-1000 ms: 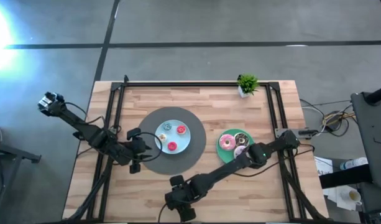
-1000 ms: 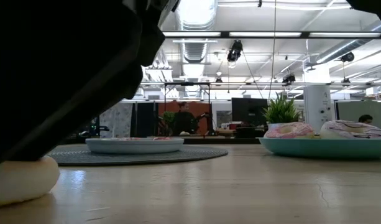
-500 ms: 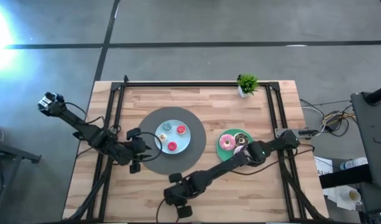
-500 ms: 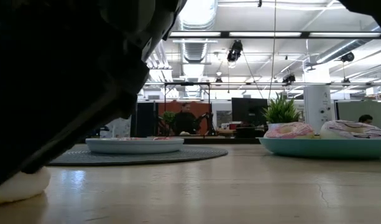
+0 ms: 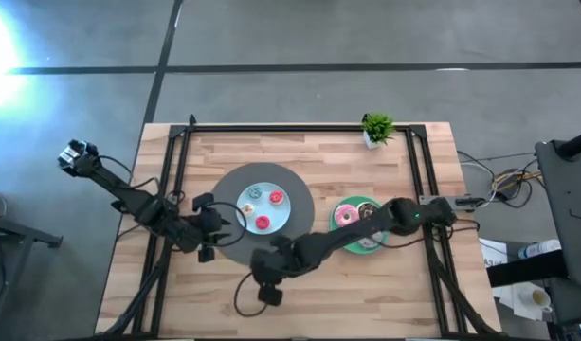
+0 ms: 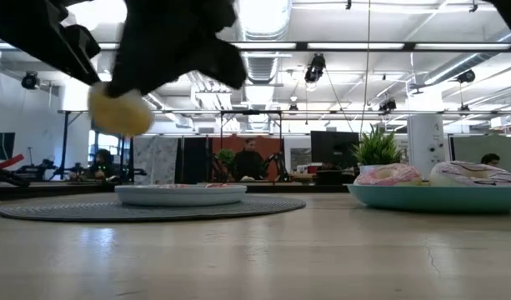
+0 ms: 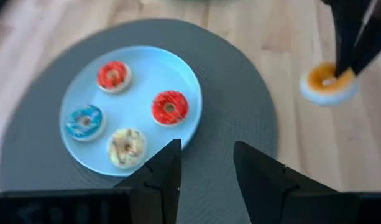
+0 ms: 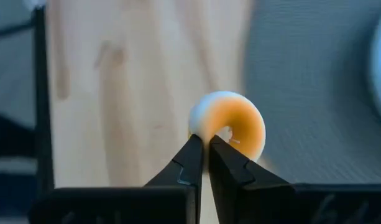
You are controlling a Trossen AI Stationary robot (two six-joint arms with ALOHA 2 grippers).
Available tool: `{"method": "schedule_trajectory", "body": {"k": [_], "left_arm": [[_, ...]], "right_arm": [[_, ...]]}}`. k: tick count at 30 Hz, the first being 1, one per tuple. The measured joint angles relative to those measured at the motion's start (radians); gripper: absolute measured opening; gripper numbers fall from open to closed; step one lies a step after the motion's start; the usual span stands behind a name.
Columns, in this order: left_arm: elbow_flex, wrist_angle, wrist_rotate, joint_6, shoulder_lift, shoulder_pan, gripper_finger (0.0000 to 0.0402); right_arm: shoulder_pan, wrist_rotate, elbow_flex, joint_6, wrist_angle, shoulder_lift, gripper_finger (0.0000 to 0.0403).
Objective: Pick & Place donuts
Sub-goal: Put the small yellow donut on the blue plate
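A mini orange donut [image 8: 230,127] hangs above the wood table near the front edge of the grey mat [image 5: 224,189]. My right gripper [image 8: 202,144] is shut on it. In the low view the donut [image 6: 120,110] floats well above the tabletop. My left gripper [image 7: 206,165] stands open over the mat's left part and is empty. It faces a light-blue plate [image 7: 178,68] that carries several mini donuts: two red, one blue [image 7: 84,121] and one pale sprinkled. A green plate [image 5: 342,237] on the right bears larger donuts, among them a pink one [image 5: 345,216]. My right gripper pinches the orange donut's ring [image 8: 199,127] at one side, next to the hole, between its two fingertips. The fingers [image 7: 352,37] come down from above. The donut [image 7: 327,84] hangs below them, tilted and lifted clear of the table.
A small potted plant [image 5: 376,128] stands at the table's far edge. Black frame rails [image 5: 176,180] run along the left and right sides. Bare wood lies between the mat and the near edge.
My right gripper has shut on the orange donut, which lay on the table near the front edge. It has then risen and gone toward the far edge, up to the mat's rim. The donut has been lifted clear of the table.
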Motion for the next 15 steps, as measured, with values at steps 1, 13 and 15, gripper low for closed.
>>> {"method": "schedule_trajectory", "body": {"k": [1, 13, 15], "left_arm": [[0.0, 0.001, -0.018, 0.005, 0.0, -0.004, 0.0122], [0.022, 0.159, -0.383, 0.155, -0.002, -0.106, 0.0122], [0.017, 0.258, -0.4, 0.253, 0.003, -0.106, 0.0122]], "right_arm": [[-0.004, 0.022, -0.034, 0.034, 0.002, -0.029, 0.0013], [-0.041, 0.439, -0.717, 0.603, 0.876, -0.42, 0.0012], [-0.053, 0.477, -0.798, 0.635, 1.099, -0.431, 0.0013]]}}
